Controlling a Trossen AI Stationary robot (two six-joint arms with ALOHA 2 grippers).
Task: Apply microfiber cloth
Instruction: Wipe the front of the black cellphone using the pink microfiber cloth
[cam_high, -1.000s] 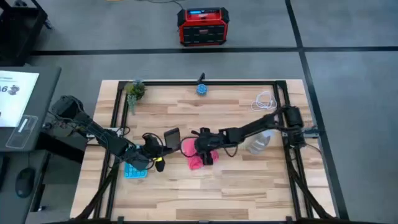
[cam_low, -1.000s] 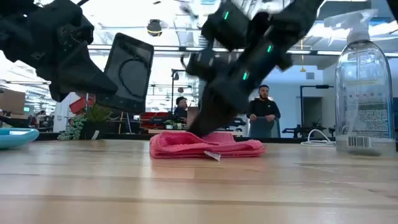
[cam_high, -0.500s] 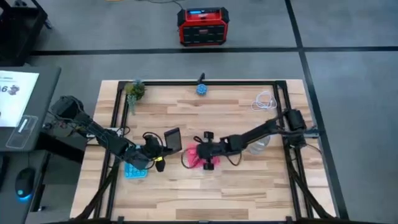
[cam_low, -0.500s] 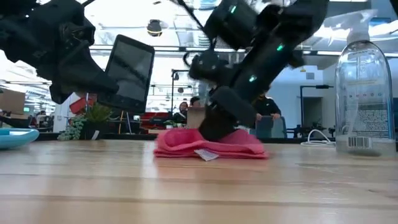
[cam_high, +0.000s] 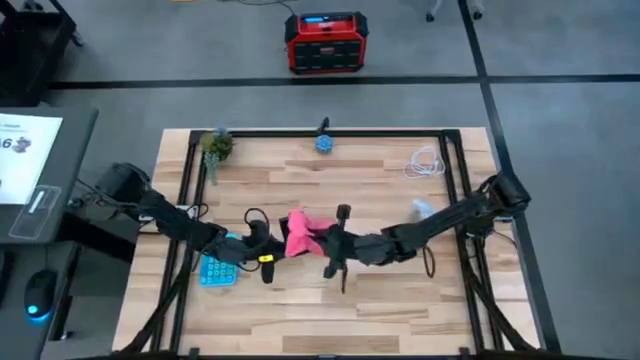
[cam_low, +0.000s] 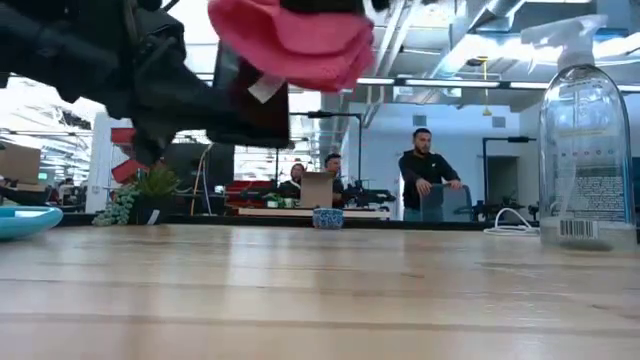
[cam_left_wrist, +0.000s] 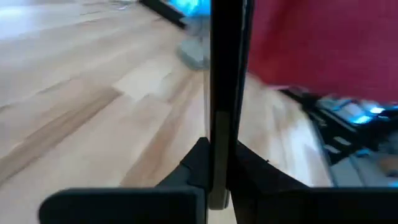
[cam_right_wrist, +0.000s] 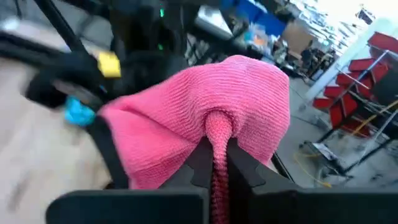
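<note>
Lifted off the table, microfiber cloth (cam_right_wrist: 205, 118) hangs in right hand (cam_right_wrist: 214, 163).

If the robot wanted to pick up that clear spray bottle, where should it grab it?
Probably around the spray bottle's wide round body, coming in level from the side. It stands upright on the table, and the trigger head on top is narrow and uneven, so the straight walls below look like the steadier hold. The gripper would need to open wide for it.
</note>
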